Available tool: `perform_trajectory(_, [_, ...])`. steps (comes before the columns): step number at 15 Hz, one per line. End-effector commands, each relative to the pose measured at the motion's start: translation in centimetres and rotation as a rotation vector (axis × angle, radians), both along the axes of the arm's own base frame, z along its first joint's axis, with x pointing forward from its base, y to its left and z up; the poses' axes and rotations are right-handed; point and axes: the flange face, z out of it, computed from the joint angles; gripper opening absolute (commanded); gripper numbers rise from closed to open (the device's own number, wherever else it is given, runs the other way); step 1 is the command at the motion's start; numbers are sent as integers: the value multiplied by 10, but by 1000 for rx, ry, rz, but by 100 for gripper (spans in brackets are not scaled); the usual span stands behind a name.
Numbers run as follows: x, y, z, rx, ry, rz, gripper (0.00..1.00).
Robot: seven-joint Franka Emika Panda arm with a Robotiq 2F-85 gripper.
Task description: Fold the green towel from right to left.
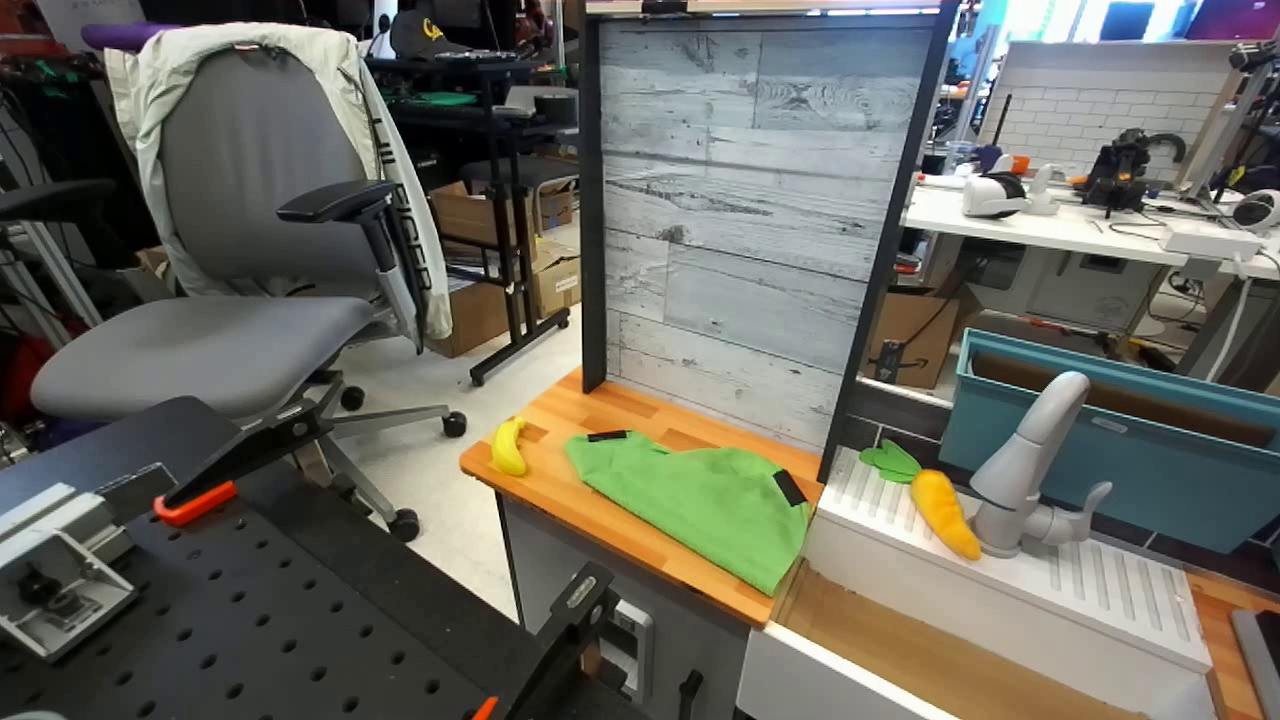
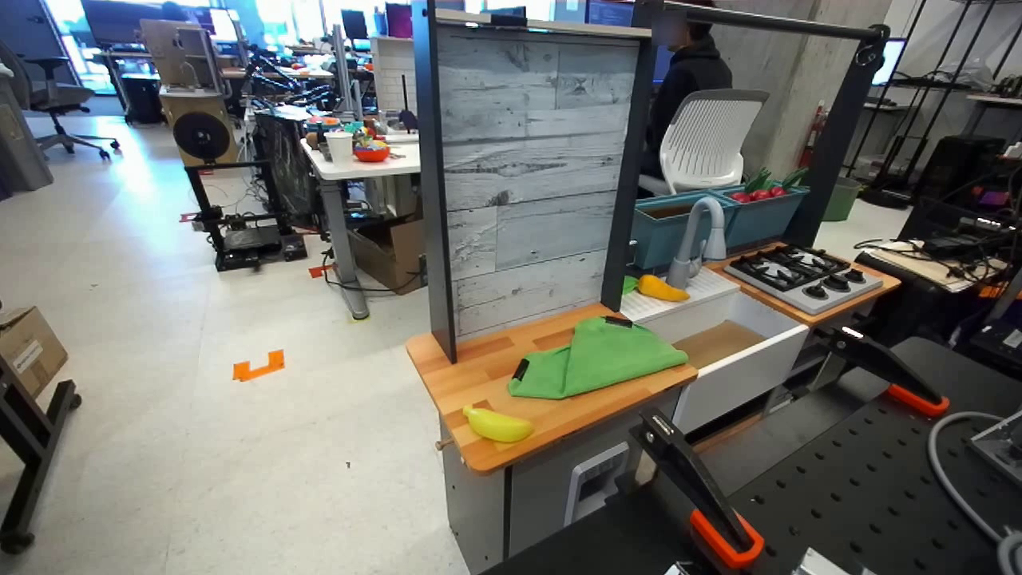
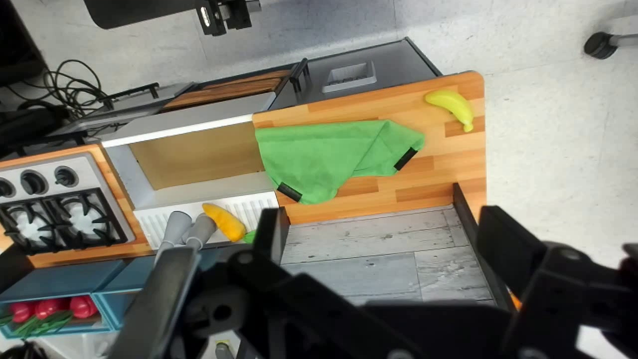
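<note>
Towel (image 2: 599, 359) of green cloth lies on the wooden counter (image 2: 471, 375), a slanting fold toward its left end and two black patches (image 3: 290, 192) on its edge, its right end just beside the white sink (image 2: 742, 387). Near the counter's left end, apart from the towel, rests a yellow banana (image 2: 499, 425), while a grey planked panel (image 2: 527, 176) stands upright along the far side. In the wrist view the gripper (image 3: 386, 234) is spread wide, its two jaws well apart.
</note>
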Motion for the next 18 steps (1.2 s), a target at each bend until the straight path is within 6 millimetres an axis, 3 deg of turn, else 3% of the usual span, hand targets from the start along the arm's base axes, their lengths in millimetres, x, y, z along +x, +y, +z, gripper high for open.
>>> perform_trajectory(1, [47, -41, -34, 41, 28, -7, 100])
perform_trajectory(6, [87, -92, -105, 115, 49, -56, 100])
perform_trajectory(11, [123, -123, -173, 196, 93, -107, 100])
perform_trajectory(12, [128, -127, -176, 221, 124, -135, 100])
perform_trajectory(13, [108, -118, -167, 188, 107, -120, 100])
perform_trajectory(15, [120, -124, -181, 201, 117, -136, 100])
perform_trajectory(18, [126, -125, -182, 201, 115, -138, 100])
